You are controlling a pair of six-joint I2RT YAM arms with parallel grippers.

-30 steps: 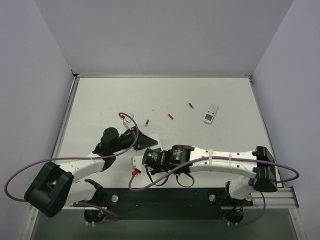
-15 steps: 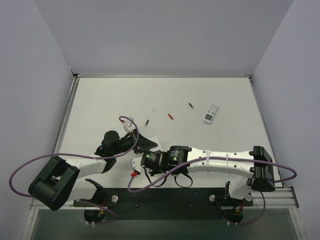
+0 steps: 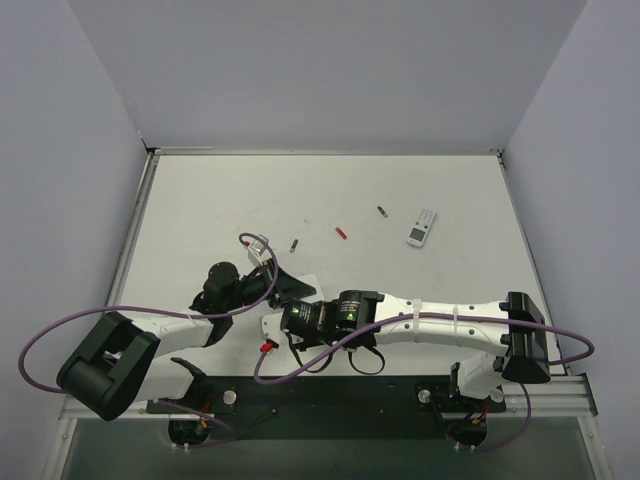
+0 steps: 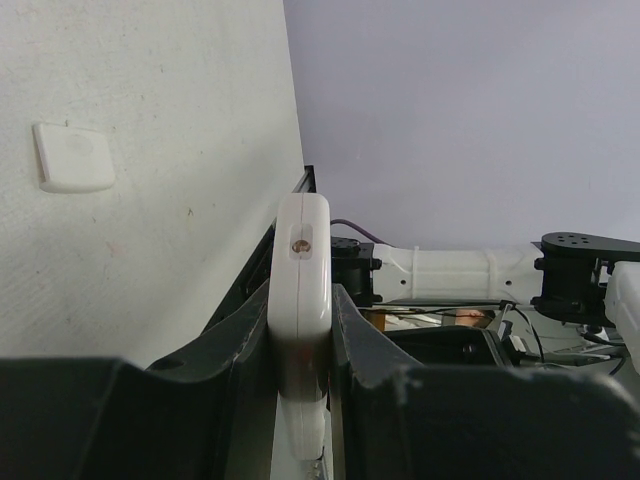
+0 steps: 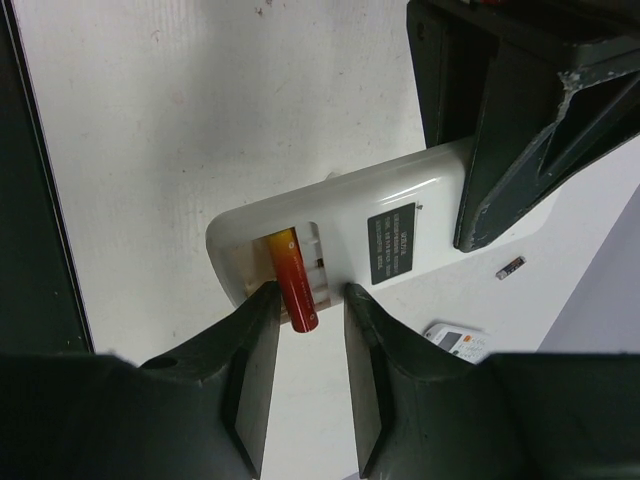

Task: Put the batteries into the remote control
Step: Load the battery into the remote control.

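Observation:
My left gripper (image 3: 292, 288) is shut on the remote control (image 3: 270, 322), which is seen edge-on between its fingers in the left wrist view (image 4: 300, 270). In the right wrist view the remote's white back (image 5: 350, 225) faces the camera, with the battery bay open. One red battery (image 5: 293, 278) lies slanted in the bay, its end sticking out past the remote's edge. My right gripper (image 5: 311, 292) is open, its fingers either side of that end. The second red battery (image 3: 342, 232) lies on the table further back.
A white-faced remote (image 3: 422, 227) lies at the back right. Two dark cylinders (image 3: 382, 211) (image 3: 294, 244) lie on the table. A small white rounded plate (image 4: 75, 170) lies flat near the left gripper. The black base rail (image 3: 330, 395) runs along the near edge.
Over the second, the left arm shifted slightly and the right gripper moved a little left along the remote. Almost nothing has moved in the last half second.

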